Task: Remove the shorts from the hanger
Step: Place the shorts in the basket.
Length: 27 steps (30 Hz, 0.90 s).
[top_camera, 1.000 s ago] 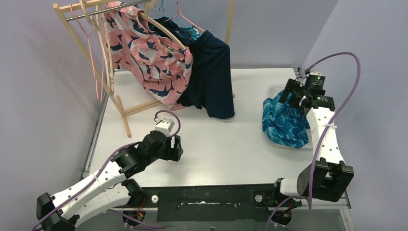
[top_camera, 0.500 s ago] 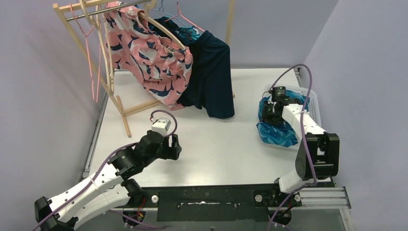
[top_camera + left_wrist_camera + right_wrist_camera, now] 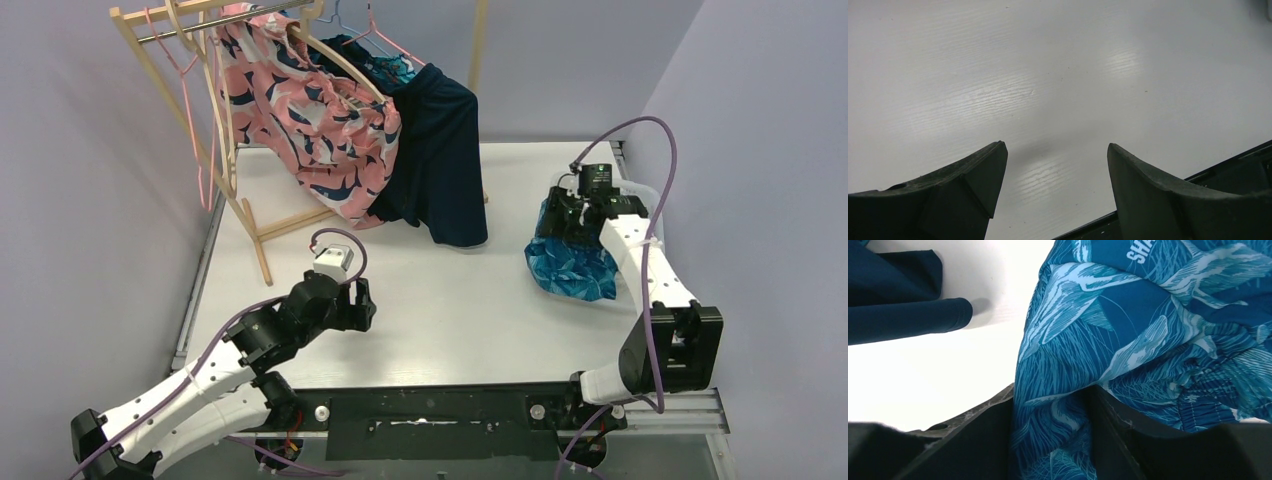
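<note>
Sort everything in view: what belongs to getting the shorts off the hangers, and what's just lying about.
Job in hand:
- floral shorts and navy shorts, hanging on the wooden rack
- blue patterned shorts on the table, their fabric between the right gripper fingers
- left gripper, open over bare table

Lying about:
- bare pink hangers
- black rail at the near edge

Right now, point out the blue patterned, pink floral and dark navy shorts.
blue patterned shorts [image 3: 565, 270], top view, lower folds of the heap.
pink floral shorts [image 3: 310, 115], top view, middle of hanging fabric.
dark navy shorts [image 3: 445, 170], top view, hanging leg.
</note>
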Tool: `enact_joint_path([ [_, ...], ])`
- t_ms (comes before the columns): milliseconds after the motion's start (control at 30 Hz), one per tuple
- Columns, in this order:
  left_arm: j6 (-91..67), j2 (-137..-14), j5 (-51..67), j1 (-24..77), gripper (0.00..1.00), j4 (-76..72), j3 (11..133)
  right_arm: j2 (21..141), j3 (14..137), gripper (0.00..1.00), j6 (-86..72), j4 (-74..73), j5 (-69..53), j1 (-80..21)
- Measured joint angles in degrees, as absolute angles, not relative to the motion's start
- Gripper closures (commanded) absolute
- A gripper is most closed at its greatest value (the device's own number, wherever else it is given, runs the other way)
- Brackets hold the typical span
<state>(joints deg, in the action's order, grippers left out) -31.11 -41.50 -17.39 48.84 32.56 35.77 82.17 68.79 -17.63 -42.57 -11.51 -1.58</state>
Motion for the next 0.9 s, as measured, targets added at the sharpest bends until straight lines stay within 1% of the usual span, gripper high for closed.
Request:
enact_joint_path([
  [67,-31.1,-41.8,-17.4,48.9,0.27,32.6,35.8,82.4,68.5,0.46,-17.6,-42.6,-12.2,-1.6],
  [100,-31.1,-41.8,-17.4,49.0,0.27,32.6,35.8,82.4,68.4,0.46,-17.6,-42.8,-12.4,-1.6],
  [167,-31.2,-41.9,-17.4,49.0,0.27,32.6,35.8,82.7,68.4,0.49,-17.4,-43.2,-12.6,-1.6],
  [200,-31.2,-41.9,-17.4,49.0,0.27,32.7,35.8,82.9,68.4,0.55,-17.2,-43.3,-12.6,-1.6],
  [267,-31.3,-42.0,-17.4,49.0,0.27,32.7,35.8,83.5,68.4,0.72,-16.7,-43.8,-12.6,-1.8],
  [300,-31.3,-42.1,-17.4,49.0,0.27,32.7,35.8,83.9,68.4,0.78,-16.3,-44.1,-12.4,-1.9],
  [367,-31.3,-42.4,-17.4,49.0,0.27,32.7,35.8,84.6,68.4,0.87,-15.9,-44.9,-11.5,-2.0],
  [400,-31.3,-42.6,-17.4,49.0,0.27,32.8,35.8,84.7,68.4,0.96,-15.8,-45.3,-10.9,-2.0],
  [433,-31.3,-42.8,-17.4,49.0,0.27,32.8,35.8,84.6,68.4,0.99,-15.9,-45.6,-10.4,-2.0],
  [533,-31.3,-43.4,-17.4,49.0,0.27,32.8,35.8,82.9,68.5,1.00,-15.7,-45.8,-9.2,-1.7],
  [667,-31.4,-43.7,-17.5,49.0,0.27,32.8,35.8,77.6,71.0,1.00,-15.7,-46.2,-8.3,0.7],
  [767,-31.5,-43.7,-17.6,49.0,0.27,32.8,35.8,74.6,74.8,1.00,-15.7,-45.9,-6.3,5.8],
  [833,-31.6,-43.7,-17.7,49.0,0.27,32.8,35.8,73.8,76.9,0.96,-15.4,-44.9,-4.6,10.0],
  [900,-31.7,-43.7,-17.7,49.0,0.27,32.8,35.8,74.1,77.5,0.95,-15.0,-44.1,-3.2,13.3],
])
